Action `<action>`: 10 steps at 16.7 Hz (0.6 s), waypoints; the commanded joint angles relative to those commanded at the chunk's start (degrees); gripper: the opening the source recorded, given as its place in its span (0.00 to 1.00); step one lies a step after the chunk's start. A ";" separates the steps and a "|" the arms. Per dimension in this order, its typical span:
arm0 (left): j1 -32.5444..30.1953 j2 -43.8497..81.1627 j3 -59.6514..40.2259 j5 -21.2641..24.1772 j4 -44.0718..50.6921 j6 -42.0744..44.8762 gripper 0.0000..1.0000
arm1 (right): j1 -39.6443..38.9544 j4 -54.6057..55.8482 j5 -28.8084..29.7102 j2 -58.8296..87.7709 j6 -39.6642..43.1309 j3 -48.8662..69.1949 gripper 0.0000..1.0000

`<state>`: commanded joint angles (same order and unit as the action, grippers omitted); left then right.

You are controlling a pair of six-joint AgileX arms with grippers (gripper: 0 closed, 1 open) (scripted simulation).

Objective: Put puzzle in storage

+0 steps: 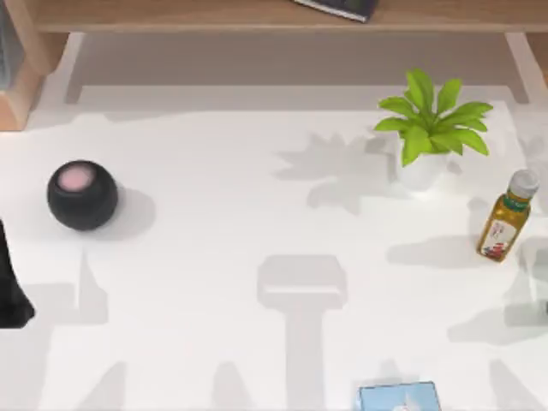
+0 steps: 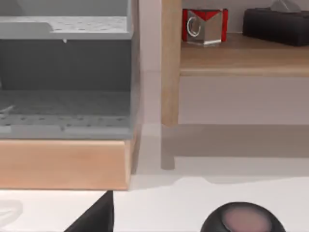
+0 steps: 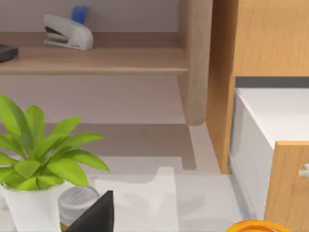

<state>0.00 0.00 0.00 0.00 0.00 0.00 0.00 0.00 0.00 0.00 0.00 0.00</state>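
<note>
A white table (image 1: 214, 257) holds a black round speaker (image 1: 82, 195) near its left edge, a potted plant (image 1: 431, 128) and an oil bottle (image 1: 507, 216) toward the right edge. The red and clear puzzle cube (image 2: 204, 26) sits on a wooden shelf (image 2: 241, 60) behind the table. The left arm (image 1: 10, 287) waits at the left edge; whether either gripper is apart or together cannot be told.

Bright, even light; soft grey shadows spread across the white table (image 1: 214, 282), without glare.
</note>
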 joint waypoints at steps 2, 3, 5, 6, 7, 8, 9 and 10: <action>0.00 0.00 0.00 0.00 0.00 0.00 1.00 | -0.01 0.01 0.02 0.04 0.00 0.04 1.00; 0.00 0.00 0.00 0.00 0.00 0.00 1.00 | -0.09 0.17 0.28 0.65 0.02 0.65 1.00; 0.00 0.00 0.00 0.00 0.00 0.00 1.00 | -0.51 0.89 1.50 3.71 0.04 3.69 1.00; 0.00 0.00 0.00 0.00 0.00 0.00 1.00 | -0.86 1.41 2.36 6.15 0.02 6.13 1.00; 0.00 0.00 0.00 0.00 0.00 0.00 1.00 | -1.32 2.00 3.35 9.20 -0.02 9.16 1.00; 0.00 0.00 0.00 0.00 0.00 0.00 1.00 | -1.88 2.62 4.45 12.85 -0.06 12.79 1.00; 0.00 0.00 0.00 0.00 0.00 0.00 1.00 | -2.52 3.25 5.62 17.02 -0.13 16.97 1.00; 0.00 0.00 0.00 0.00 0.00 0.00 1.00 | -3.24 3.85 6.84 21.61 -0.20 21.60 1.00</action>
<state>0.00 0.00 0.00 0.00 0.00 0.00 -3.24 3.85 6.84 21.61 -0.20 21.60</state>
